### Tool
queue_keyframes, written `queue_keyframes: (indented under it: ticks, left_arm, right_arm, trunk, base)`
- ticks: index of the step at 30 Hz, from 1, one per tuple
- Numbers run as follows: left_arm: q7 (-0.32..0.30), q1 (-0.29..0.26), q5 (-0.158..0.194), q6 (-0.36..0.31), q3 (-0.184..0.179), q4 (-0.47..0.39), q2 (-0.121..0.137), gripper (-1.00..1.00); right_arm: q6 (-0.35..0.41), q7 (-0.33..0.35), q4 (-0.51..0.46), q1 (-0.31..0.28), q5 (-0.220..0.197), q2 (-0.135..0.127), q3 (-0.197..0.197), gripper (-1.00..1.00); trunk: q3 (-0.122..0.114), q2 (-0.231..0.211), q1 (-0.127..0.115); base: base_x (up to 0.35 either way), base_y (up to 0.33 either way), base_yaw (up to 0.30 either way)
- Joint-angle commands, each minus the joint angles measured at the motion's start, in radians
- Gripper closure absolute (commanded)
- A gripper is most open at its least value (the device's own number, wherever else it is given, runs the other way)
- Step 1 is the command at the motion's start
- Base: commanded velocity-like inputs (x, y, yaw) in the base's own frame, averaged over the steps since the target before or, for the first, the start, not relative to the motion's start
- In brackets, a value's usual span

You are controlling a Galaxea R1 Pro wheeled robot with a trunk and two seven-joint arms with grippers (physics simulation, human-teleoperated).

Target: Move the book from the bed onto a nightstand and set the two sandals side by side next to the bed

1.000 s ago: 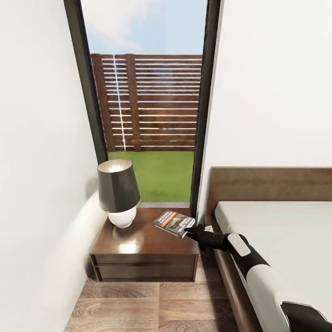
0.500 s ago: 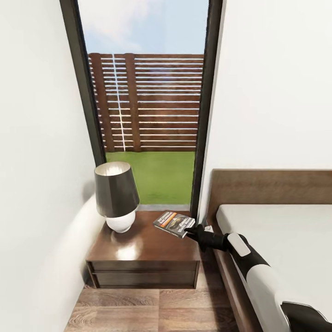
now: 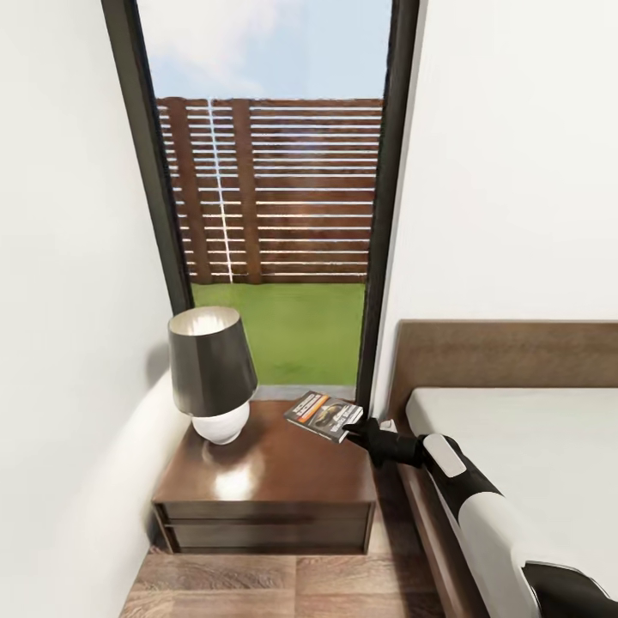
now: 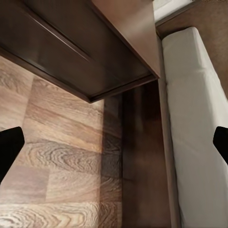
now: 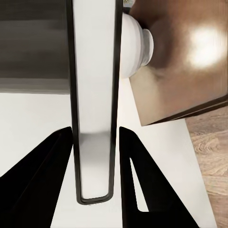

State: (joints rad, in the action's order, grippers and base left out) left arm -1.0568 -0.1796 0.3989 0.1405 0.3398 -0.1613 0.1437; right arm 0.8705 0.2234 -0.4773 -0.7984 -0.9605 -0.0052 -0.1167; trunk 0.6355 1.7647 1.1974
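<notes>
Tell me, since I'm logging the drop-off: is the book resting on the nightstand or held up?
Held up. The right pincer grips the book by one edge, tilted above the nightstand.

The dark-covered book (image 3: pixel 324 415) with its orange title band hangs tilted over the glossy brown nightstand (image 3: pixel 266 481) beside the bed (image 3: pixel 515 412).

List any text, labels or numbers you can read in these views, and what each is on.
Book cover, held in the right gripper over the nightstand: an orange-and-white band carries print, too small and blurred to read.
Lamp, bed, window frame: no text on them.
</notes>
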Motion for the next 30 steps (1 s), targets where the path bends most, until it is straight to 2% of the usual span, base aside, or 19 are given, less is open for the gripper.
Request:
queue_keyframes:
  ticks: [1, 30]
  left_arm:
    - [-0.002, -0.001, 0.006, 0.007, -0.005, 0.001, 0.000, -1.00]
    - [-0.005, -0.001, 0.006, 0.005, -0.004, 0.001, 0.002, -1.00]
  right_arm:
    - [0.005, 0.007, 0.000, -0.001, 0.009, 0.001, -0.006, 1.00]
    - [0.005, 0.005, 0.000, -0.001, 0.008, 0.001, -0.005, 1.00]
  trunk:
    - [0.001, 0.000, 0.000]
    - [0.001, 0.000, 0.000]
  base:
    - [0.157, 0.000, 0.000]
    - [0.137, 0.017, 0.000]
